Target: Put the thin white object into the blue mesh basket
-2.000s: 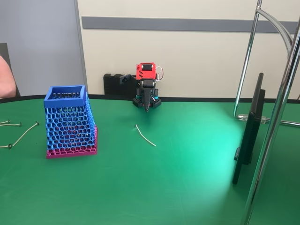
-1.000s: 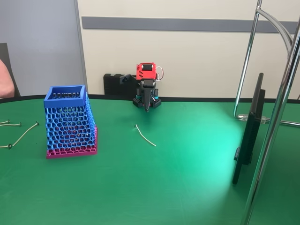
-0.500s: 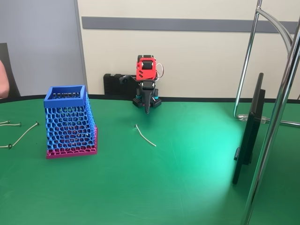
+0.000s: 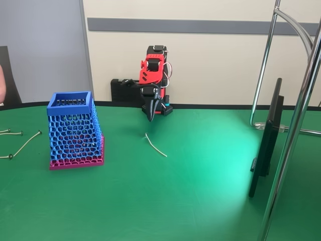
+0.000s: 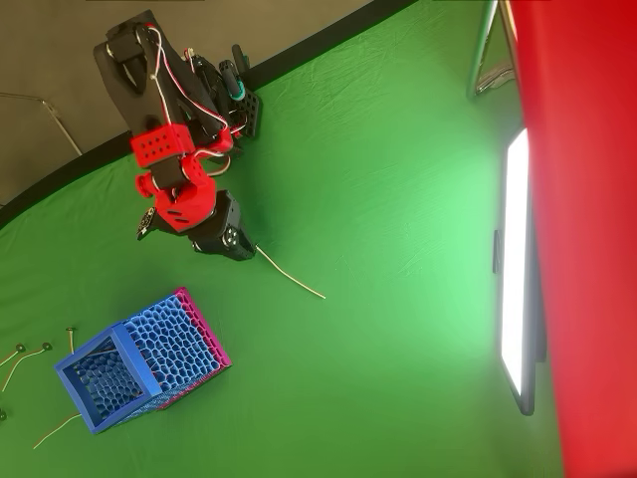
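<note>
The green table (image 4: 190, 191) carries everything. The blue mesh basket (image 4: 74, 131) stands upright, well to the left of the jaws in the fixed view. The jaws point down, pressed together, holding nothing. The thin white object (image 4: 155, 144) lies flat just below them, untouched.

So in the fixed view the basket (image 4: 75, 130) stands on the table (image 4: 200, 191) toward the left, and the thin strand (image 4: 155, 144) lies flat to its right, well apart from it. The arm's base sits at the far table edge, with the gripper (image 4: 151, 116) hanging behind the strand's far end and clear of the cloth. A few more strands (image 4: 20, 145) lie left of the basket. A flat screen (image 4: 266, 140) stands upright on the right side.
</note>
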You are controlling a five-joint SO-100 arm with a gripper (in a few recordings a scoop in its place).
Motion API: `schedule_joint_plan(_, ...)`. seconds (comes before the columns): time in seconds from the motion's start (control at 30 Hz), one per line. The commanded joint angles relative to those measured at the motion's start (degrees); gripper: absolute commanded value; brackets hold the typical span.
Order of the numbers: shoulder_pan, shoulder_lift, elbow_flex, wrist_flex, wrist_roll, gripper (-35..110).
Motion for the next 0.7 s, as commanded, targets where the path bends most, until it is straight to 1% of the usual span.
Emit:
schedule_joint_plan(0.0, 1.1, -5.4, -5.9, 1.9, 5.4, 1)
schedule_joint_plan(0.27, 0.8, -20.7, -17.5, 11.6, 26.3, 1)
schedule_joint_plan(0.33, 0.6, -24.3, -20.7, 14.2, 30.0, 1)
schedule_joint_plan(0.47, 2.2, -30.5, -24.5, 16.3, 35.2, 1)
schedule_joint_plan(0.67, 4.2, -35.7, -27.9, 16.5, 37.8, 1)
